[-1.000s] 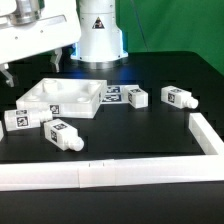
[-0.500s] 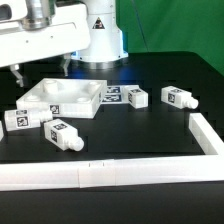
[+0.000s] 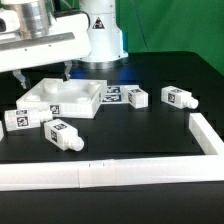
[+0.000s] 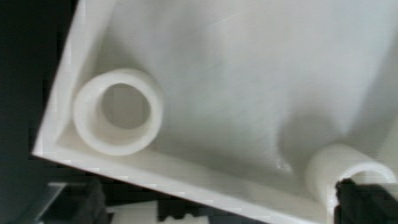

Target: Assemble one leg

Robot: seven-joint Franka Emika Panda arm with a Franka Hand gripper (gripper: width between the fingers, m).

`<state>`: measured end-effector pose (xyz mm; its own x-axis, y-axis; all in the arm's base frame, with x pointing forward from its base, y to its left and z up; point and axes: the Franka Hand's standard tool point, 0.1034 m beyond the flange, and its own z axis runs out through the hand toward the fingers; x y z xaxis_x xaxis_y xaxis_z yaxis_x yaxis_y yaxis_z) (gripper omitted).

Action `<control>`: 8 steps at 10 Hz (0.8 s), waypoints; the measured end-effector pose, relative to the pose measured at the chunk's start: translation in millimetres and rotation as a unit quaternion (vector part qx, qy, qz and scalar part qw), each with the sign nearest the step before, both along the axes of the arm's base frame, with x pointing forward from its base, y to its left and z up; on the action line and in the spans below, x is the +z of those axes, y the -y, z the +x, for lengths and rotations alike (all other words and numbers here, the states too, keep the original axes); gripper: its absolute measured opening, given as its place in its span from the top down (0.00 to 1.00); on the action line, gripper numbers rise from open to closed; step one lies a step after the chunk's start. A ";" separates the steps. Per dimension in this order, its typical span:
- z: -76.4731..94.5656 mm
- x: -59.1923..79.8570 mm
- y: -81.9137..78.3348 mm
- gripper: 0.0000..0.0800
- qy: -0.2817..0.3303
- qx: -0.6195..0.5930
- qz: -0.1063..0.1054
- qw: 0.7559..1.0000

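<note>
White legs lie outside the rimmed panel.

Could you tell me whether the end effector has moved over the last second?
Yes. The end effector has moved toward the exterior view's right and downward, nearer the white square panel, which stayed put.
</note>
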<state>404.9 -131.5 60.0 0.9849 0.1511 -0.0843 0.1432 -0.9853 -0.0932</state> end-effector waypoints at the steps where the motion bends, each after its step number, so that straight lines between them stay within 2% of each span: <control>1: -0.2 -0.2 -0.3 0.19 0.000 0.000 0.000 1.000; 3: -7.5 -3.2 7.7 0.19 -0.006 -0.027 -0.002 1.000; 6: -35.9 -16.6 27.6 0.19 -0.027 -0.086 -0.008 0.996; 8: -49.9 -36.3 43.7 0.19 -0.028 -0.092 -0.008 0.995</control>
